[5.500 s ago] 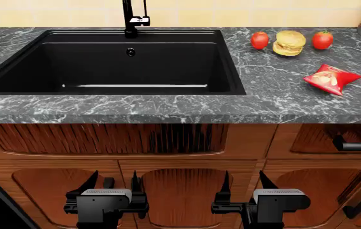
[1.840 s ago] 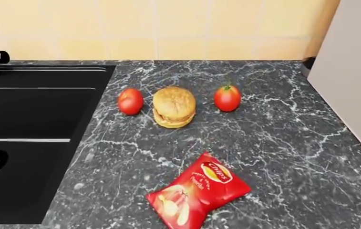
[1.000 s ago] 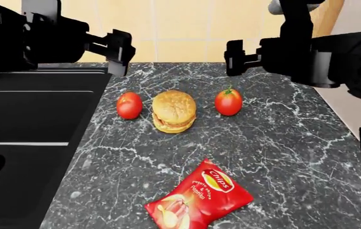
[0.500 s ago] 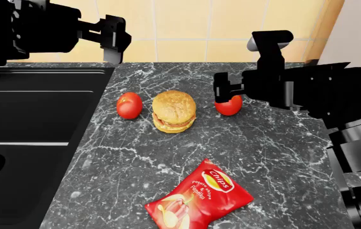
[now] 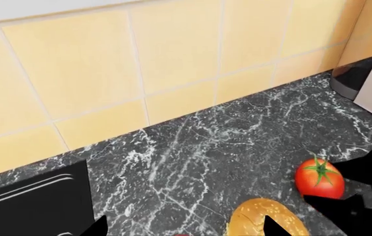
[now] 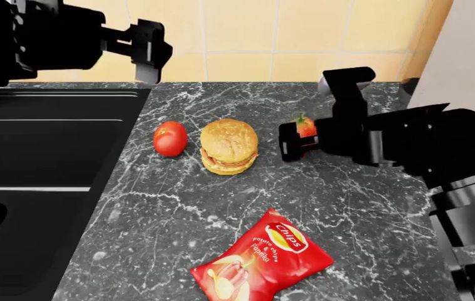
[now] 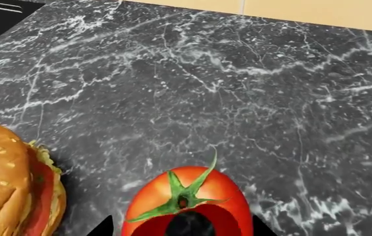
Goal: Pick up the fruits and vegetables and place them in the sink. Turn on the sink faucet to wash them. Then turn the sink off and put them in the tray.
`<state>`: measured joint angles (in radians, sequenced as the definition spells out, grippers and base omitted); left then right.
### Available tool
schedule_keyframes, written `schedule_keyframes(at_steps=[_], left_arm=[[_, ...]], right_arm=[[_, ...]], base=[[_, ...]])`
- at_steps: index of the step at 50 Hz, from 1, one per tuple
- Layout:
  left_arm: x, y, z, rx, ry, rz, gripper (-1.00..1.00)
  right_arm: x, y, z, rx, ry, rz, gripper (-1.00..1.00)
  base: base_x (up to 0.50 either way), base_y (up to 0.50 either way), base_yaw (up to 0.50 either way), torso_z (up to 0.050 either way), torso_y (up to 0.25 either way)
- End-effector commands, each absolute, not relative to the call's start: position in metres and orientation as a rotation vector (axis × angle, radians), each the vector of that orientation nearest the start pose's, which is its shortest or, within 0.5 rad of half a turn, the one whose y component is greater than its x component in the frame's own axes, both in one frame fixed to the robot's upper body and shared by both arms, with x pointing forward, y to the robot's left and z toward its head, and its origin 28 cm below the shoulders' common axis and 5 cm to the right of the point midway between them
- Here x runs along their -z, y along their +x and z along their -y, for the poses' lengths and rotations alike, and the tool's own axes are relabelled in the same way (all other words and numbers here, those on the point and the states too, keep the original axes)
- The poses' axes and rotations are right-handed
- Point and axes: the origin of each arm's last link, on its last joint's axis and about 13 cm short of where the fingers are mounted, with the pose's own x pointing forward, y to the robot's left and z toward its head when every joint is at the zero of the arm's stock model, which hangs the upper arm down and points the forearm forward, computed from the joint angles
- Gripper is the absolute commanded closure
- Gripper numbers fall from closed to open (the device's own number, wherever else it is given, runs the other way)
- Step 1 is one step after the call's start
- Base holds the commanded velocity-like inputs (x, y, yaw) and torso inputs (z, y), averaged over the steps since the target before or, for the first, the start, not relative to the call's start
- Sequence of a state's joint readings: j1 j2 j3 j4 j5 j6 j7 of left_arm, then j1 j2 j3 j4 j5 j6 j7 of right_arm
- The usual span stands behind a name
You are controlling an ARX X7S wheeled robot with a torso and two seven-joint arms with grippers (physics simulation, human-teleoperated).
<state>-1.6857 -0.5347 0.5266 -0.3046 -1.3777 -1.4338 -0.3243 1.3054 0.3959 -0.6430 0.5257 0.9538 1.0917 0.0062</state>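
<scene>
So I count two tomatoes, one burger (image 6: 229,144) and one chips bag (image 6: 262,256) on my marble counter (image 6: 362,213). My plain tomato (image 6: 169,138) sits just left of the burger, near the sink (image 6: 44,157) edge. My stemmed tomato (image 7: 189,202), glossy red with a green star-shaped top, sits right of the burger. From the head camera my right gripper (image 6: 292,141) hides most of it; the right wrist camera shows its top between the fingertips. My left gripper (image 6: 149,53) hangs high over the sink's corner, released and empty. The left wrist view shows the tiled wall (image 5: 107,64) behind.
</scene>
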Motion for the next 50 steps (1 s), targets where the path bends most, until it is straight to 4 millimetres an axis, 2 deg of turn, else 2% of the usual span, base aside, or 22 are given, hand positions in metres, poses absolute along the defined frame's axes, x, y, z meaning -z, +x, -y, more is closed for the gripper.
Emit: schedule_keyframes(at_steps=[1,10,11,16,19,33,44,50], left_arm=[[-0.380,0.306,-0.256,0.406,0.108,-0.360,-1.00],[-0.376,0.310,-0.259,0.394,0.104,-0.370,-1.00],[-0.376,0.310,-0.259,0.393,0.104,-0.370,-1.00],[-0.375,0.311,-0.260,0.391,0.102,-0.373,-1.00],[-0.371,0.311,-0.260,0.394,0.107,-0.381,-1.00],[-0.341,0.318,-0.263,0.444,0.212,-0.432,-1.00],[-0.325,0.325,-0.268,0.434,0.282,-0.450,-1.00],[-0.316,0.331,-0.268,0.443,0.305,-0.457,-1.00]], right_arm=[[-0.218,0.375,0.135,-0.375,-0.068,-0.590,-1.00],[-0.205,0.384,0.131,-0.376,-0.093,-0.596,-1.00],[-0.205,0.384,0.131,-0.377,-0.096,-0.594,1.00],[-0.209,0.385,0.130,-0.382,-0.110,-0.575,1.00],[-0.218,0.382,0.128,-0.395,-0.112,-0.545,1.00],[-0.289,0.377,0.141,-0.364,-0.091,-0.354,1.00],[-0.329,0.368,0.146,-0.365,-0.089,-0.245,1.00],[-0.341,0.362,0.146,-0.375,-0.089,-0.210,1.00]], base=[[0.00,0.00,0.00,0.000,0.000],[0.00,0.00,0.00,0.000,0.000],[0.00,0.00,0.00,0.000,0.000],[0.00,0.00,0.00,0.000,0.000],[0.00,0.00,0.00,0.000,0.000],[0.00,0.00,0.00,0.000,0.000],[0.00,0.00,0.00,0.000,0.000],[0.00,0.00,0.00,0.000,0.000]])
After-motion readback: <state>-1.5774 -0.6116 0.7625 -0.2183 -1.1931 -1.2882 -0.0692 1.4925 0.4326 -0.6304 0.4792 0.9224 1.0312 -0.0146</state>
